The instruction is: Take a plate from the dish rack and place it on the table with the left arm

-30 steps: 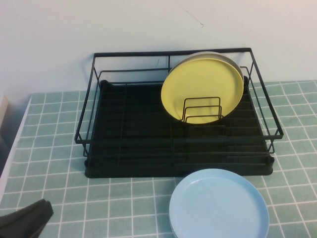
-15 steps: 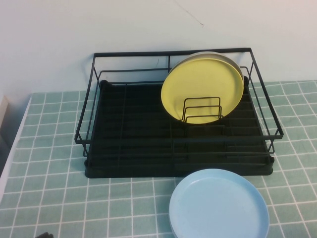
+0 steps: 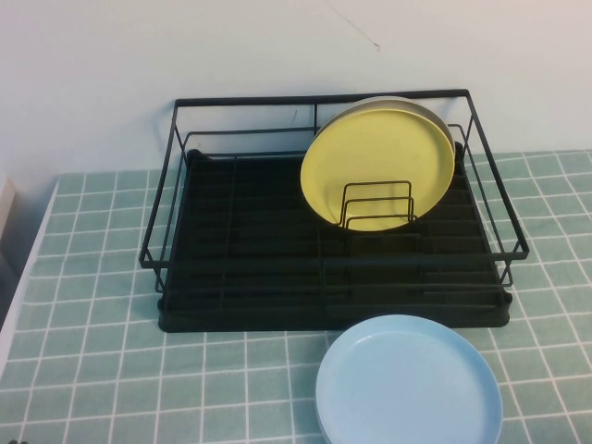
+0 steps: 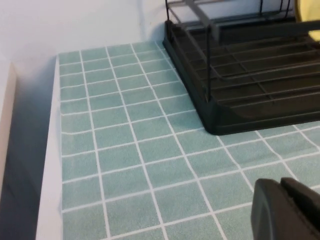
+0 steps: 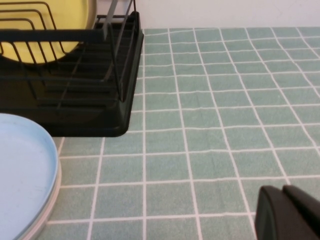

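The plate (image 3: 409, 381) lies flat on the surface (image 3: 92, 370), just near of the dish rack (image 3: 333, 268). Left end effector (image 4: 287, 210) and right end effector (image 5: 287, 212) hover low, both pressed together.

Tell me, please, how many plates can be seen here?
3, maybe 4. The yellow plate stands upright in the dish rack, a pale plate close behind it. The light blue plate lies on the table; a rim beneath may be another.
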Action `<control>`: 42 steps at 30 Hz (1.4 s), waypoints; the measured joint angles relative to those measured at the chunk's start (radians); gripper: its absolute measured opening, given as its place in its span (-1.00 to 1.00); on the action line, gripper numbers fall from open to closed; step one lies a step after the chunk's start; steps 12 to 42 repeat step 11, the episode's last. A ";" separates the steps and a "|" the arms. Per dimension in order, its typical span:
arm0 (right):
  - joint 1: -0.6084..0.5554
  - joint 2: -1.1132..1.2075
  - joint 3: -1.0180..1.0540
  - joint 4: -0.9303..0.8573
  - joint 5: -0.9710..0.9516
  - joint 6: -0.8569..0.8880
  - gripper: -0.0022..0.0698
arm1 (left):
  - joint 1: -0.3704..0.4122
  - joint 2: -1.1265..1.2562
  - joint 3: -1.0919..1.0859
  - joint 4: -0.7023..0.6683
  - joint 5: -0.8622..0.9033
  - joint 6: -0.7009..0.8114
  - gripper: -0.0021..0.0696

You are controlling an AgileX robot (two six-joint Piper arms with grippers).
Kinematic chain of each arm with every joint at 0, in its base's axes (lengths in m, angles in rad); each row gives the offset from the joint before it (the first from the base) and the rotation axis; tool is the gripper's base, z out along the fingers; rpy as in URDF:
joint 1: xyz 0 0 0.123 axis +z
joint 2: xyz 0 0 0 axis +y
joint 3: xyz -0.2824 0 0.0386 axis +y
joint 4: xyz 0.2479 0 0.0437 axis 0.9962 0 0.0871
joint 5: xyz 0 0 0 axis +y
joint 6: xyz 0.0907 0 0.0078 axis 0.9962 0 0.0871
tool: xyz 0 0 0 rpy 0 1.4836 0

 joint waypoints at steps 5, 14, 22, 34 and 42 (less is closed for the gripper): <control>0.000 0.000 0.000 0.000 0.000 0.000 -0.94 | 0.022 -0.002 -0.004 0.060 0.025 -0.072 -0.95; 0.000 0.000 0.000 0.000 0.000 0.000 -0.94 | 0.022 -0.002 -0.006 0.075 0.032 -0.113 -0.95; 0.000 0.000 0.000 0.000 0.000 0.000 -0.94 | 0.022 -0.002 -0.006 0.075 0.032 -0.113 -0.95; 0.000 0.000 0.000 0.000 0.000 0.000 -0.94 | 0.022 -0.002 -0.006 0.075 0.032 -0.113 -0.95; 0.000 0.000 0.000 0.000 0.000 0.000 -0.94 | 0.022 -0.002 -0.006 0.075 0.032 -0.113 -0.95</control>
